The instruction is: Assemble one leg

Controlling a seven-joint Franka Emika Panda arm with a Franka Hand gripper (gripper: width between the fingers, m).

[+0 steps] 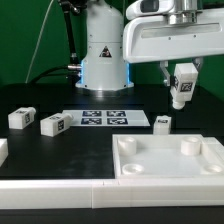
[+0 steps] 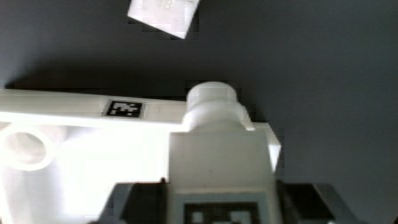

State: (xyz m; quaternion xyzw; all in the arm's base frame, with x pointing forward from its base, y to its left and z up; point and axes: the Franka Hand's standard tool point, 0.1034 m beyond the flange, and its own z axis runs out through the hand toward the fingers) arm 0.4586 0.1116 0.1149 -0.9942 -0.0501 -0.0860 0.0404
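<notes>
My gripper (image 1: 183, 86) is shut on a leg (image 1: 181, 88), a small white block with a black-and-white tag, and holds it in the air above the far right part of the large white tray-like piece (image 1: 170, 158). In the wrist view the held leg (image 2: 219, 135) runs out from between my dark fingers (image 2: 146, 200), and the tray piece (image 2: 63, 135) with a round socket (image 2: 25, 148) lies below. Three more legs lie on the table: two at the exterior view's left (image 1: 20, 117) (image 1: 53, 124) and one by the tray's far edge (image 1: 162, 122).
The marker board (image 1: 105, 118) lies flat in the middle of the black table, before the arm's base (image 1: 102, 60). A white block (image 1: 3, 152) shows at the exterior view's left edge. A white strip (image 1: 60, 190) runs along the table's near edge. A white tagged piece (image 2: 166, 16) shows far off in the wrist view.
</notes>
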